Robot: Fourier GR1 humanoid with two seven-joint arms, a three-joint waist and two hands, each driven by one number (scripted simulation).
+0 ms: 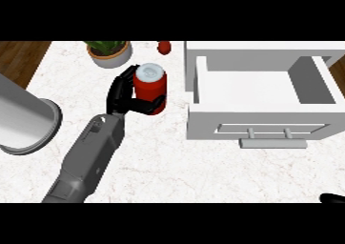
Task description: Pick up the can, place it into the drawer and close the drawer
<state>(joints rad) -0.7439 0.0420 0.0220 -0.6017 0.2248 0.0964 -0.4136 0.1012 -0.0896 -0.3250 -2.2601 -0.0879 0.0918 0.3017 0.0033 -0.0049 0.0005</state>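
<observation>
Item: can (151, 88), upright on desk (175, 162), left of open drawer (263, 90). We are wrapping left robot hand (125, 95) round it; pick-up step; next we are needing lift, carry rightward over drawer wall

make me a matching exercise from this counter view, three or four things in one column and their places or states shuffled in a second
Things:
1. red cylindrical can with a white top
2. white box-shaped drawer
3. green potted plant in a pale round pot
4. black right hand

Places or states:
A. at the counter's far edge
B. pulled open, nothing inside
C. just showing at the lower right corner
D. upright, with the black left hand curled round it

Pairs: 1-D, 2-B, 3-A, 4-C
</observation>
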